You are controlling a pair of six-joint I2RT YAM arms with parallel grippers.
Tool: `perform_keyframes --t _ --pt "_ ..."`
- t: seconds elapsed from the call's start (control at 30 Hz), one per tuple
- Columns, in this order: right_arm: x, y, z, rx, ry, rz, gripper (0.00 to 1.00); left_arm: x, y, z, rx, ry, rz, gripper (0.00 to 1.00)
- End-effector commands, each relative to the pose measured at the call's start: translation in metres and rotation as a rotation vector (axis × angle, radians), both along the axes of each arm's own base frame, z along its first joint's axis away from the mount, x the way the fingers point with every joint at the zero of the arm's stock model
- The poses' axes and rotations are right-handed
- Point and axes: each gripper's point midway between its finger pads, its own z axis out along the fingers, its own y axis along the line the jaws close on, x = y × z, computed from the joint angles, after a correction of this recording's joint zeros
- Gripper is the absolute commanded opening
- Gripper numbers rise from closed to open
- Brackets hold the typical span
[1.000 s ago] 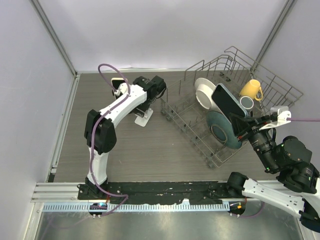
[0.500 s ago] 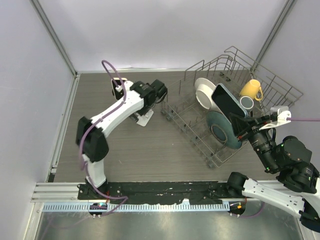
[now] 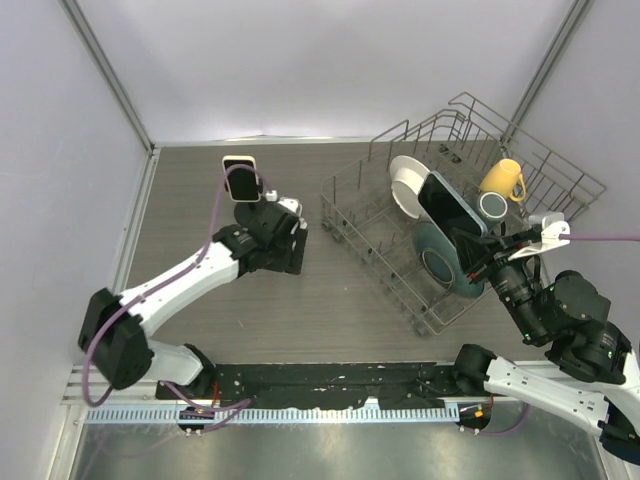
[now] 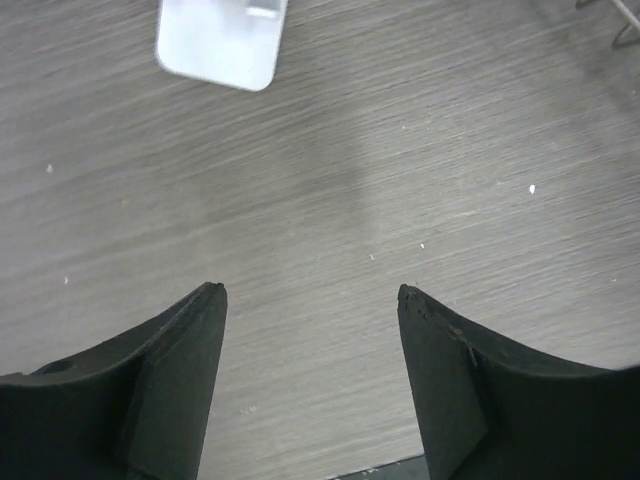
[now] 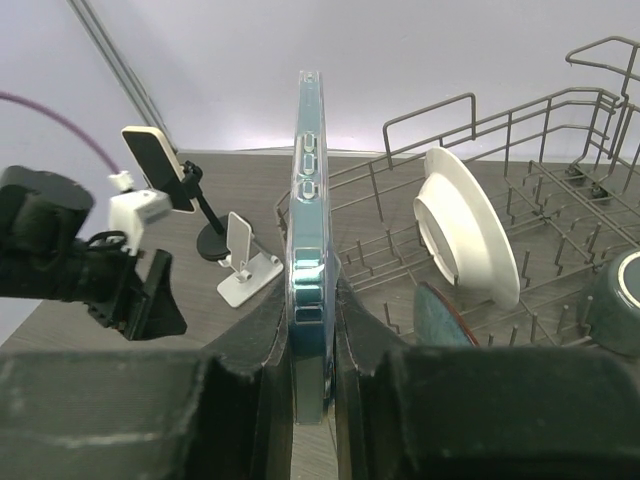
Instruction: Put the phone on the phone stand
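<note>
My right gripper (image 3: 478, 250) is shut on the phone (image 3: 448, 203), a dark-screened handset in a pale blue case, held up above the dish rack. The right wrist view has the phone (image 5: 310, 200) edge-on and upright, clamped between the jaws of that gripper (image 5: 312, 300). The white phone stand (image 5: 243, 262) rests on the table to the left of the rack, nothing on it. In the left wrist view its base (image 4: 222, 42) lies ahead of my left gripper (image 4: 310, 292), which is open and holds nothing. From above, the left gripper (image 3: 288, 250) covers most of the stand.
A wire dish rack (image 3: 560, 170) at the right holds a white bowl (image 3: 408, 185), a teal plate (image 3: 438, 262), a yellow mug (image 3: 502, 180) and a grey cup (image 3: 492, 205). A second phone in a cream case (image 3: 240, 165) sits on a black gooseneck holder (image 5: 208, 242) behind the white stand.
The left arm has pulled back from the far side of the stand toward the near left, and its jaws have stayed open. The right arm and the phone shifted slightly left.
</note>
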Motion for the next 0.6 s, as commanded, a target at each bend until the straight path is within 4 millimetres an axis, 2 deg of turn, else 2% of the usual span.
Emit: perform_keyframes --t 0.0,0.03,0.1,0.2,0.3,0.33,0.57 --pt "0.001 0.001 0.020 0.091 -0.043 -0.002 0.00 0.025 -0.013 -0.017 0.184 0.003 -0.289 0.59" --pt "0.001 0.002 0.020 0.090 -0.044 0.004 0.00 0.031 -0.013 -0.021 0.212 -0.004 -0.315 0.56" --pt "0.000 0.004 0.021 0.095 -0.043 0.013 0.00 0.045 -0.016 -0.035 0.236 -0.003 -0.334 0.55" --pt "-0.002 0.005 0.025 0.095 -0.036 0.027 0.00 0.064 -0.017 -0.032 0.249 -0.021 -0.350 0.51" --pt "-0.001 0.004 0.024 0.084 -0.028 0.020 0.00 0.083 -0.013 -0.036 0.264 -0.023 -0.342 0.47" --pt "-0.002 0.003 0.024 0.084 -0.029 0.020 0.00 0.088 -0.011 -0.044 0.283 -0.005 -0.333 0.47" --pt "-0.001 0.010 0.023 0.087 -0.040 0.038 0.00 0.112 -0.008 -0.058 0.351 0.003 -0.272 0.40"
